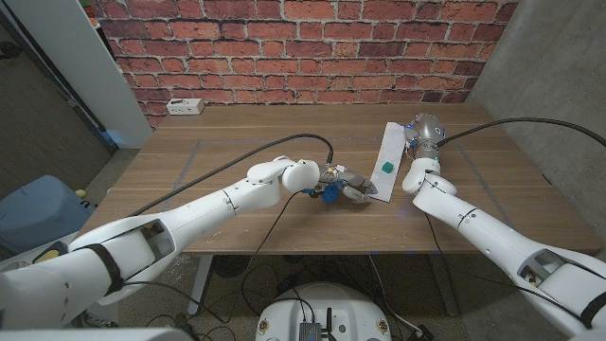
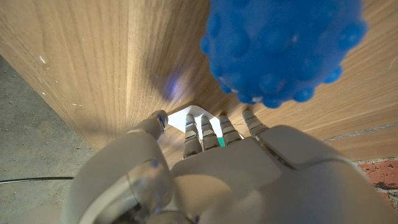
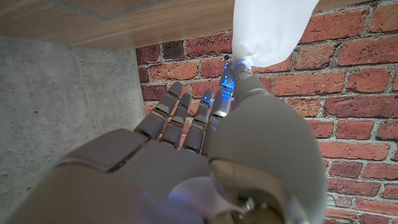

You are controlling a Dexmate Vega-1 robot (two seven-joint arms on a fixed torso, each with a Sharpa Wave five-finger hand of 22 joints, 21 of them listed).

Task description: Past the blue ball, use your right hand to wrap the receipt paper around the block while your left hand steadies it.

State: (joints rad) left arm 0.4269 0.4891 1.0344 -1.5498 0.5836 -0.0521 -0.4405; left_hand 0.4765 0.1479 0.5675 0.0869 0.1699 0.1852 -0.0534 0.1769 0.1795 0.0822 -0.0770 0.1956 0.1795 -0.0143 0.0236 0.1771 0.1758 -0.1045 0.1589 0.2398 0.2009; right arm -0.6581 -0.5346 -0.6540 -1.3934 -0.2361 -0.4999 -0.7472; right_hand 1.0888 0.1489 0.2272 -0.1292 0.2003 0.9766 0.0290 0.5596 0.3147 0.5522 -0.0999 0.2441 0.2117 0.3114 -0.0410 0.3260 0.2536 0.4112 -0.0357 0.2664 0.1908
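My right hand (image 1: 417, 132) pinches the far end of the thin, floppy white receipt paper strip (image 1: 387, 156); my left hand's (image 1: 348, 184) fingers (image 2: 210, 134) press its near end beside the small green block (image 1: 386, 168), mid-bench past the knobbly blue rubber ball (image 2: 283, 45).

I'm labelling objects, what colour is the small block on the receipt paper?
Green block; clearest in the head view.

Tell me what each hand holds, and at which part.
The right hand pinches the receipt paper at its far end. The left hand holds nothing.
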